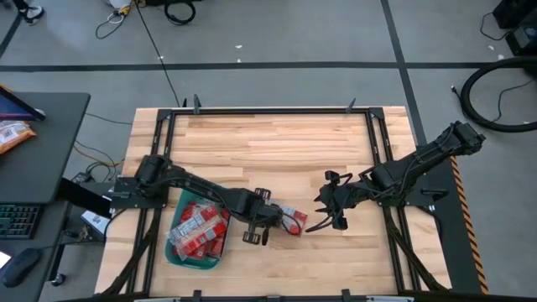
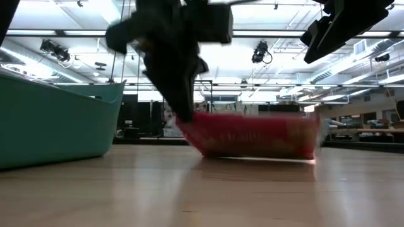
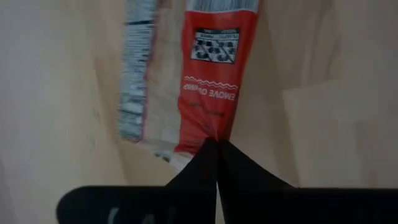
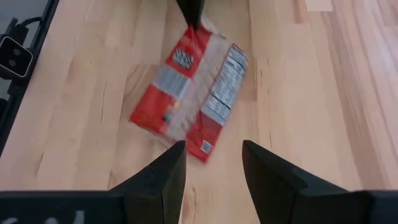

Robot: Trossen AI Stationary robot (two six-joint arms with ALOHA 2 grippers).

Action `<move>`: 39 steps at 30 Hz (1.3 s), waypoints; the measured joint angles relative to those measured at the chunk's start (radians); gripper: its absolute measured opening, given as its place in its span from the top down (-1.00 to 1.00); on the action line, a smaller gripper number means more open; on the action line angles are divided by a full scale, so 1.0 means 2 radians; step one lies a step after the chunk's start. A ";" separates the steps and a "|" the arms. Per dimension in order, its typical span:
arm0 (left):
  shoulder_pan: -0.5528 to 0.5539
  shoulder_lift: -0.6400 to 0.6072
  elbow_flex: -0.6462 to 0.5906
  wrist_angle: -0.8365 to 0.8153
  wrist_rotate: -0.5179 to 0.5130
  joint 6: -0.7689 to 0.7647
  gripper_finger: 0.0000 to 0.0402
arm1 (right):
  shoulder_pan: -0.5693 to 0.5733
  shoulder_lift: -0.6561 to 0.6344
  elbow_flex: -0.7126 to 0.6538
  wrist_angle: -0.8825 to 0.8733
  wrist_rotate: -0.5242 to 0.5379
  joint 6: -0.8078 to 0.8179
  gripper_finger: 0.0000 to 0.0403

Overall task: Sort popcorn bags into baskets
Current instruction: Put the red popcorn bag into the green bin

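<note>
The left gripper [image 1: 270,216] stands pinched shut on the near edge of a red popcorn bag [image 1: 293,220], which is being lifted off the wooden table [image 1: 277,143] just to the right of the teal basket [image 1: 178,257]. That basket, at the table's near left, already holds a heap of red packets [image 1: 200,228], so most of the sorting looks done; this bag is the only one seen outside the basket. From the low view the bag's gripped end is slightly raised, though blur makes the height hard to judge. The right gripper [image 1: 334,201] hovers near the bag's right side with its fingers [image 4: 163,174] spread apart and nothing between them. Bare wood stretches across the far half of the table, leaving ample room, while the short path left to the basket crosses only its shallow wall.
</note>
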 joint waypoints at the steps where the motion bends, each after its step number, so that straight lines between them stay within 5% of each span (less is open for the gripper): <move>1: 0.001 -0.008 0.000 -0.005 0.002 -0.010 0.99 | 0.000 0.000 0.000 -0.001 0.000 0.000 0.19; 23: -0.010 -0.174 0.002 -0.095 0.025 -0.197 1.00 | -0.011 0.000 0.000 0.001 0.038 -0.014 0.19; 39: -0.077 -0.327 0.003 -0.171 0.079 -0.517 1.00 | -0.027 0.000 0.000 0.000 0.050 -0.029 0.19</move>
